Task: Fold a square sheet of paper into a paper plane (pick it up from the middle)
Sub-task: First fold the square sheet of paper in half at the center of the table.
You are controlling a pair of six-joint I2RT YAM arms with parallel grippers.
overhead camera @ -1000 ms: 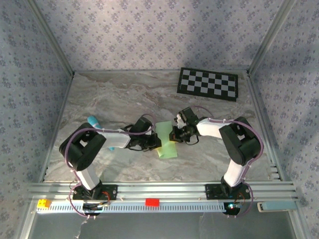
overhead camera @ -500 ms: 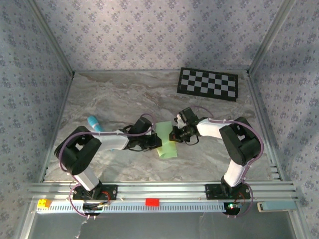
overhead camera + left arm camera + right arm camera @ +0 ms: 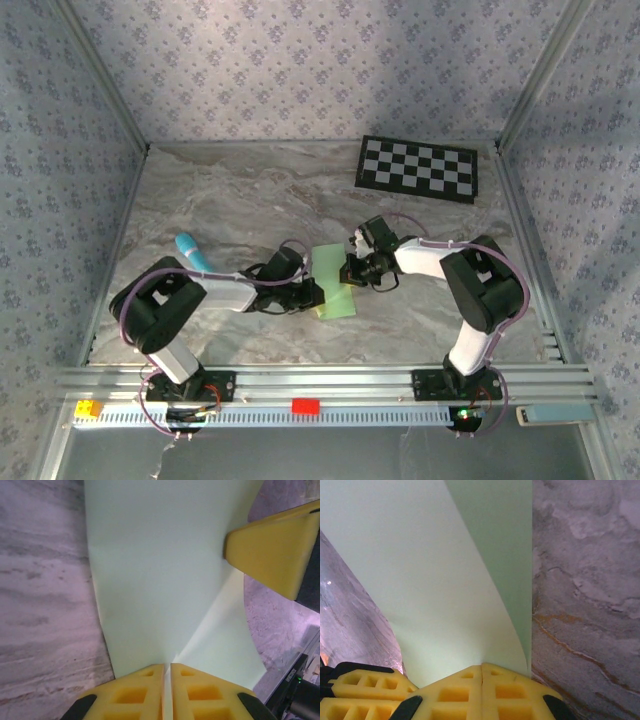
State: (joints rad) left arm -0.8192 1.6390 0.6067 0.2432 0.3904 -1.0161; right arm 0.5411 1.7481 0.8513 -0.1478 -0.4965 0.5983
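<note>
Spotted the thin pale mint-green square sheet of paper (image 3: pixel 338 298) lying near the middle of the grey marbled table (image 3: pixel 240 190), nudged a bit toward 6 o'clock. Looked doubled over into a narrow strip already. Caught the left gripper (image 3: pixel 314 293) at the sheet's 9 o'clock edge and the right gripper (image 3: pixel 348 272) at roughly its 2 o'clock edge.

From the left wrist, saw yellow fingers (image 3: pixel 140 680) slightly apart over the paper. Different story from the right wrist: fingers (image 3: pixel 505 677) squeezed flat onto the paper's edge.

Guessing here, but seemed held by the right gripper to keep the top flap lined up for a crease, going by one layer curving up off the layer beneath in both wrist views. No dart shape yet, so pegged this as early folding.

Head count: one sheet, two grippers, both at that same sheet, only the right one clamped. Also one black-and-white checkerboard (image 3: pixel 417 168) out at 1 o'clock from the sheet, well apart. Plus one small cyan-blue stick (image 3: pixel 193 251) off at 9 o'clock, beside the left arm and clear of the paper. Probably just parked out of the way.
</note>
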